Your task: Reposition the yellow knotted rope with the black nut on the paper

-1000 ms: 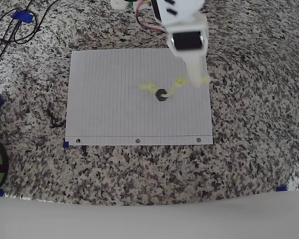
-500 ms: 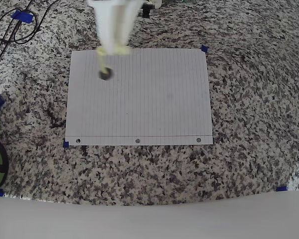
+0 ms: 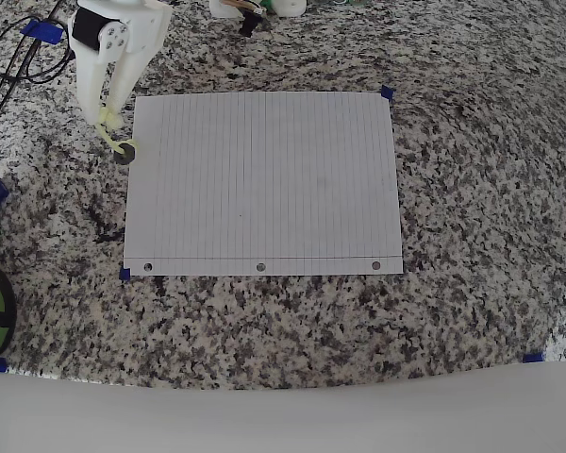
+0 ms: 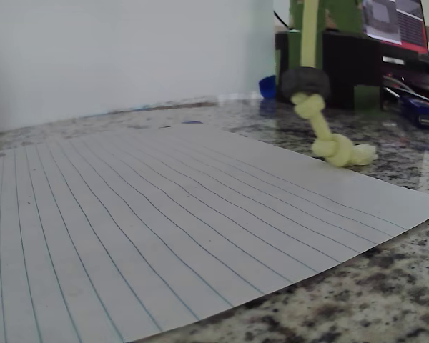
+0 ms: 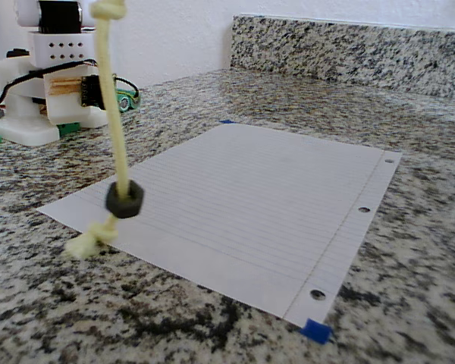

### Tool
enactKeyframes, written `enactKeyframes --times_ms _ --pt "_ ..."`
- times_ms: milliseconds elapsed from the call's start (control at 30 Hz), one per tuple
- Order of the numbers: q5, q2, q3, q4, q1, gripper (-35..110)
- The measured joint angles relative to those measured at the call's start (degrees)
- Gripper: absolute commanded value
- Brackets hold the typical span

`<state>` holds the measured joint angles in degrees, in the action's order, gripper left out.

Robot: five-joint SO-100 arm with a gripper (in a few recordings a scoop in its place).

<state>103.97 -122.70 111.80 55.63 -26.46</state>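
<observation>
Just off the paper's [image 3: 264, 179] left edge near its far corner, the gripper [image 3: 109, 115] pinches the limp, light yellow knotted rope [image 5: 114, 114] by its top knot; the black nut [image 5: 124, 199] weights it.

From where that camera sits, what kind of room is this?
Probably a kitchen counter used as a robot test spot: a speckled granite worktop with a matching backsplash against a white wall, a lined paper marked at its corners with blue tape, and the robot's white base on the counter.
</observation>
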Motion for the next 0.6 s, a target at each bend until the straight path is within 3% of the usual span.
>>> enactKeyframes --times_ms 167,600 --pt "-2.72 -3.34 5.10 0.35 1.85 0" --pt "-5.80 -25.84 26.89 2.55 26.02 0"
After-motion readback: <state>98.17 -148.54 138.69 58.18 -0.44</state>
